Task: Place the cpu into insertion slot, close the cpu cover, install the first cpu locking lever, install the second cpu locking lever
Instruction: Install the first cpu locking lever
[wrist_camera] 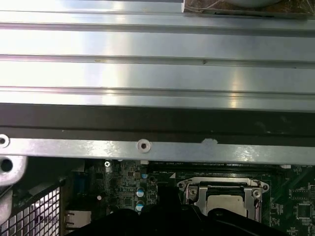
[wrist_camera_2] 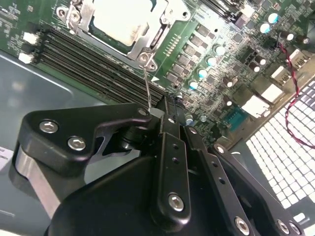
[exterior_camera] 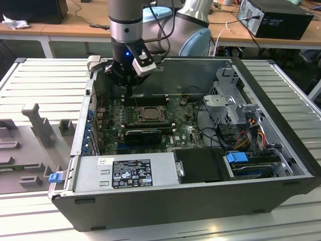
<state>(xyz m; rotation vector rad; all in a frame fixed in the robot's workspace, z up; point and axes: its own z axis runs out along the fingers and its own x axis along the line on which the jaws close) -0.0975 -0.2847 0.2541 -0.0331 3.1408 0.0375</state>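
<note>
**End effector (wrist_camera_2: 158, 114) clenched on locking lever (wrist_camera_2: 147, 86)**

Ext. view, L to R: grey fixture blocks (exterior_camera: 37, 125) sat on the table (exterior_camera: 30, 75), at 9 o'clock of the open PC case (exterior_camera: 200, 201). The end effector hung over the motherboard (exterior_camera: 185, 133), approx. 11 o'clock of the cpu (exterior_camera: 149, 114). Drive cage (exterior_camera: 230, 100) stood at 3 o'clock of the cpu. In the second wrist view the fingers pinched the tip of the thin wire lever. The cpu sat in its socket w/ the cpu cover (wrist_camera_2: 84, 17) flat around it.
</note>
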